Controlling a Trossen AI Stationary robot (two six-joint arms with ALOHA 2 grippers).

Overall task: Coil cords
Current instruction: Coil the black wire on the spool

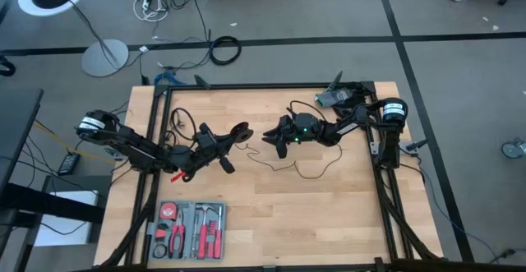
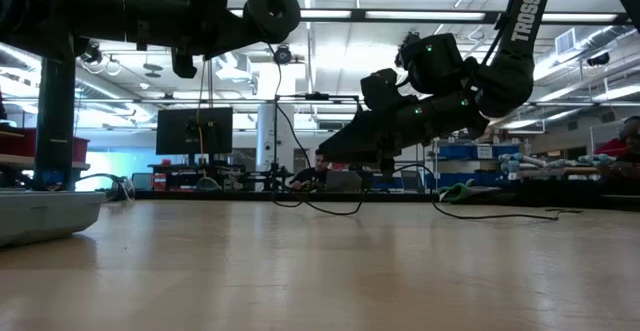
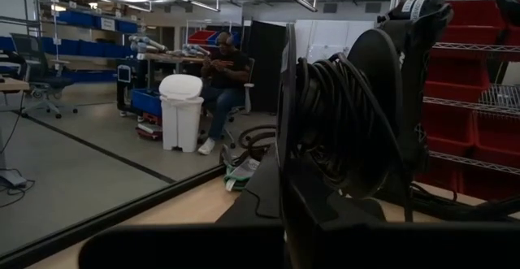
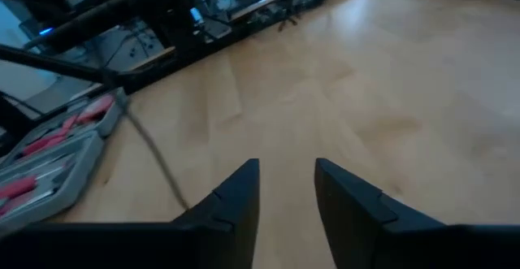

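My left gripper (image 1: 233, 136) is shut on the cord's round black puck (image 1: 242, 131), which carries several turns of the thin black cord (image 3: 325, 114) and stands raised over the table's middle. From the puck (image 2: 272, 11) the cord hangs down (image 2: 276, 101) and lies in loose curves on the wood (image 1: 300, 172). My right gripper (image 1: 269, 138) hovers just right of the puck, low over the table. It is open, with nothing between its fingers (image 4: 287, 189). A strand of the cord (image 4: 154, 159) runs past the outer side of one finger. My left gripper holds the puck (image 3: 374, 98) with the wound cord in front of its shut fingers, coming roughly level from the table's left. The puck is lifted clear of the table, its flat faces upright. The fingers and the coil hide which part is gripped.
A grey tool case (image 1: 189, 229) with red-handled tools lies at the near left. A loop of black wire (image 1: 182, 124) lies by the left frame rail. A green-and-grey work glove lies at the far right corner. Bare wood (image 1: 312, 223) spreads across the near right.
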